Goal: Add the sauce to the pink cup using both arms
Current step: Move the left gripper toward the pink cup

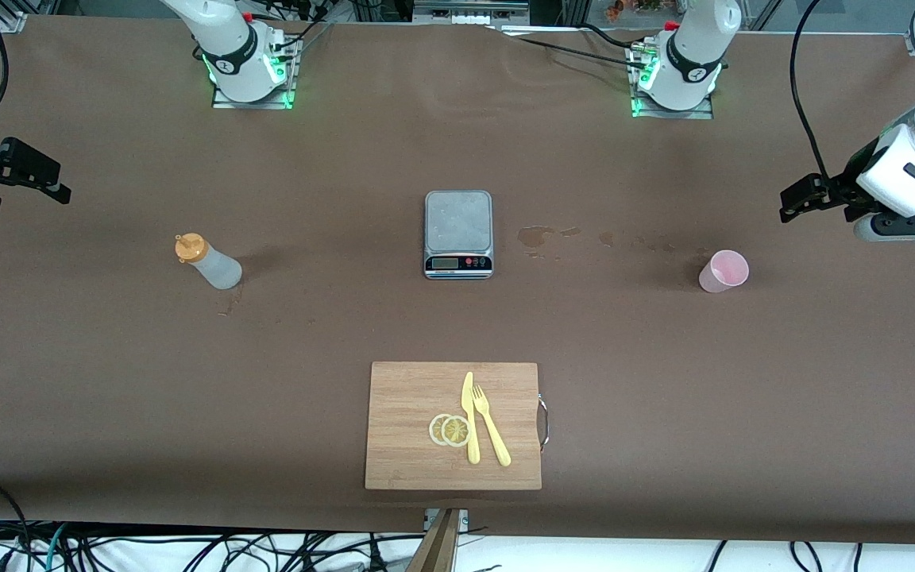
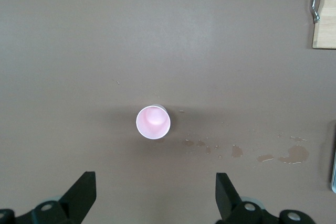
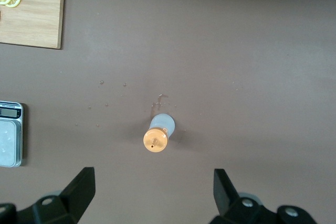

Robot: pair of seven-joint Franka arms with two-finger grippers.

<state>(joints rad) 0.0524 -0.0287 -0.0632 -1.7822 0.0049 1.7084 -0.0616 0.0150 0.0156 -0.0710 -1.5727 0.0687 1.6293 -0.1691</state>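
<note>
So far nothing has been grasped: the left gripper (image 2: pixel 155 195) is held above the pink cup (image 1: pixel 723 271), the right gripper (image 3: pixel 152 192) above the sauce (image 1: pixel 208 261), fingers spread wide and empty. Both stand on the desk (image 1: pixel 108 381), well apart; pouring remains undone.

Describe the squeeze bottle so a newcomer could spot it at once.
Start at the grey kitchen scale in the middle of the brown table, then look toward the right arm's end. Standing alone there is the small translucent whitish squeeze bottle; its orange nozzle cap marks it out.
</note>
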